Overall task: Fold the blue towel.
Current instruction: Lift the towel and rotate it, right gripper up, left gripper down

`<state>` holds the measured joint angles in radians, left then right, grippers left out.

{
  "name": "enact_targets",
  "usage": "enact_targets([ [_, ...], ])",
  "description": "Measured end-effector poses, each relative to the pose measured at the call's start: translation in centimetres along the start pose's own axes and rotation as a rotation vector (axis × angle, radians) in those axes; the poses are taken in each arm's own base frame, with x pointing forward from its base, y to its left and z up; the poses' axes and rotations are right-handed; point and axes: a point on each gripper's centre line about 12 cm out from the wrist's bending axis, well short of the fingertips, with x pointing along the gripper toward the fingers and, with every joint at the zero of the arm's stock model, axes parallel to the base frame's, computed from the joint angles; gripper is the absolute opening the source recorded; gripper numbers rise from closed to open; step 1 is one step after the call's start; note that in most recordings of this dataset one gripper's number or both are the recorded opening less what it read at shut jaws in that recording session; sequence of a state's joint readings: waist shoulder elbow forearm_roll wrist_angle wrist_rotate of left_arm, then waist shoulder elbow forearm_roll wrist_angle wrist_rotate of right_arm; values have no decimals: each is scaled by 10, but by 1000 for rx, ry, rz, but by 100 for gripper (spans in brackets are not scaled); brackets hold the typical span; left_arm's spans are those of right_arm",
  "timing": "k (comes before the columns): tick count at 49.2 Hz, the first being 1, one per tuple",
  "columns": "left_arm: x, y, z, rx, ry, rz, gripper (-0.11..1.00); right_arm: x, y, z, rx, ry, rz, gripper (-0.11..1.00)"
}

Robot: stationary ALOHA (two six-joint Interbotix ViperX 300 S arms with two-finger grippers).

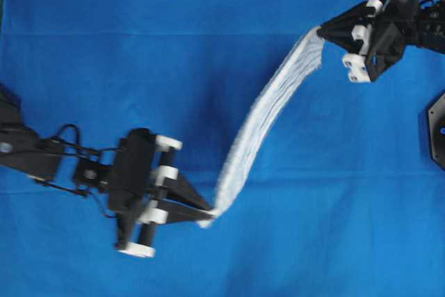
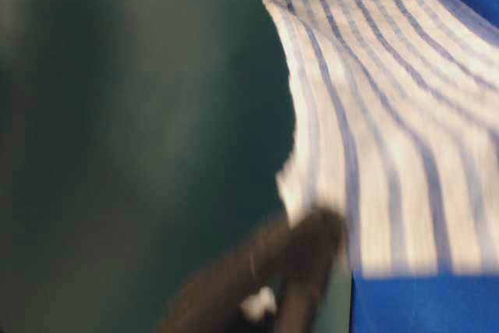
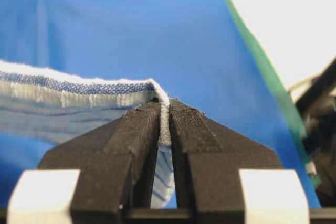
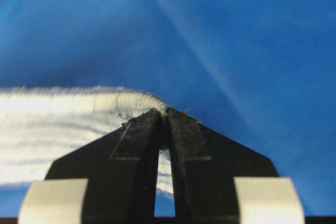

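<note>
**Towel held up by two corners, ready to be laid into a fold**

The left hand is clamped narrow on one corner of the white terry towel with thin dark-blue stripes; its wrist view shows the hem pinched flat between the two black fingers, with a little cloth hanging below the pinch. The right hand is closed just as tightly on the opposite corner, the fuzzy edge caught at the very tips.

Between the two hands the towel runs as a nearly straight, stretched band, seen nearly edge-on from overhead. It stretches from near the middle of the table's front edge up toward the far right corner, above the plain solid-blue cloth covering the table. From table level the striped sheet drapes downward and seems to reach the blue cloth, though blur hides whether it touches.

The step in hand appears to be carrying the gripped edge over to make the fold. To do it well, both hands should travel together at matching height and pace, so the held edge stays straight and neither corner tugs free. Keeping the band gently stretched would stop the middle from bunching. The edge should come down square on the opposite hem, stripes running parallel, before either hand lets go.
</note>
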<state>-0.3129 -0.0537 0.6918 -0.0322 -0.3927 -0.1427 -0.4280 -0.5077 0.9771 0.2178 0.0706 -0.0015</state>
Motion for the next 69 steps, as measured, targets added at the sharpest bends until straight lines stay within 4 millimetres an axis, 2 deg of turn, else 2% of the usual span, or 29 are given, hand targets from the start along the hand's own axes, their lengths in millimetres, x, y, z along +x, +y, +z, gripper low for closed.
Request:
enact_targets([
  [15,55,-2,18,72,-10,2,4,22,-10,15,-33,-21,-40,7],
  [32,103,16,35,113,-58,37,4,42,-14,29,-80,-19,-58,7],
  [41,117,24,37,111,-47,52,4,42,-17,30,-81,-20,-66,7],
  [55,128,32,36,107,-40,66,4,41,-20,31,-78,-24,-73,7],
  [69,149,38,29,112,-42,72,4,27,-26,23,-69,-18,-89,7],
])
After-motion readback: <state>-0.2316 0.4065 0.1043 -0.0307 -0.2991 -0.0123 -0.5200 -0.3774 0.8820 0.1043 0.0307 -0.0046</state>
